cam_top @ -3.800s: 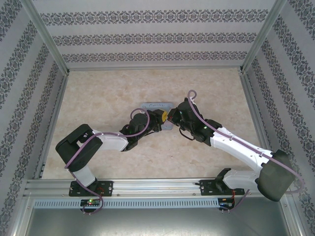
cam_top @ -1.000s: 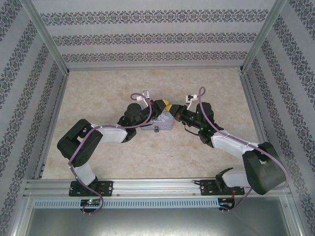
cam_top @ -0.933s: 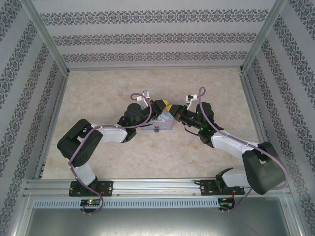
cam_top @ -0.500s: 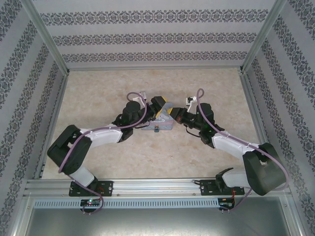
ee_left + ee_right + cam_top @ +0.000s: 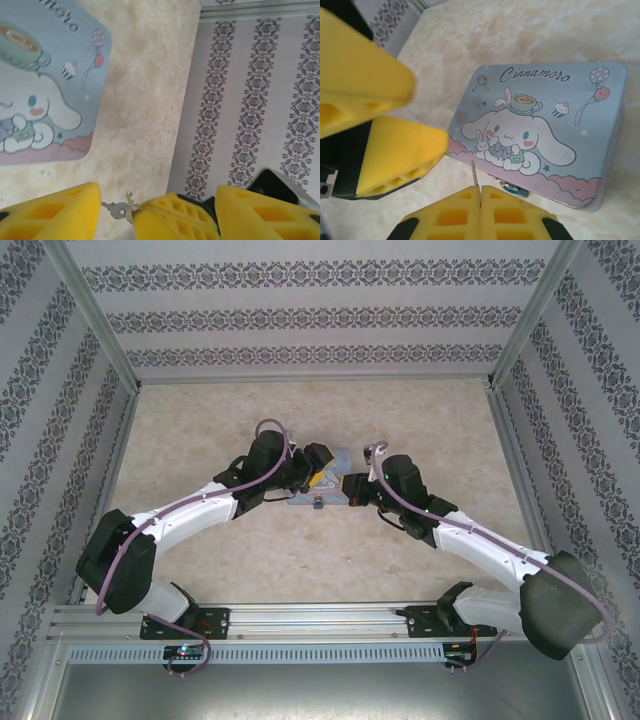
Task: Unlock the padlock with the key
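Observation:
My right gripper [image 5: 480, 189] is shut on the key [image 5: 474, 174], whose thin blade sticks up out of the closed yellow pads. Just beyond it the small blue padlock [image 5: 512, 189] hangs at the front edge of the pastel-blue cartoon tin [image 5: 555, 100]. In the left wrist view my left gripper [image 5: 156, 200] stands open, its fingers either side of the right gripper's fingertips [image 5: 175, 217]. A second small key on a ring [image 5: 114, 210] dangles in the gap there. From above, both grippers [image 5: 318, 478] [image 5: 345, 486] meet over the tin [image 5: 338, 456], with the padlock [image 5: 316, 503] at its near edge.
The tin lies flat on a beige marbled tabletop [image 5: 420, 420]. Patterned walls with metal posts [image 5: 510, 350] close the table in at the back and both sides. The left gripper's yellow fingers [image 5: 395, 150] crowd the space left of the key.
The left arm has risen a little and its gripper has opened from shut, now straddling the right fingertips. The right gripper has barely moved, still shut.

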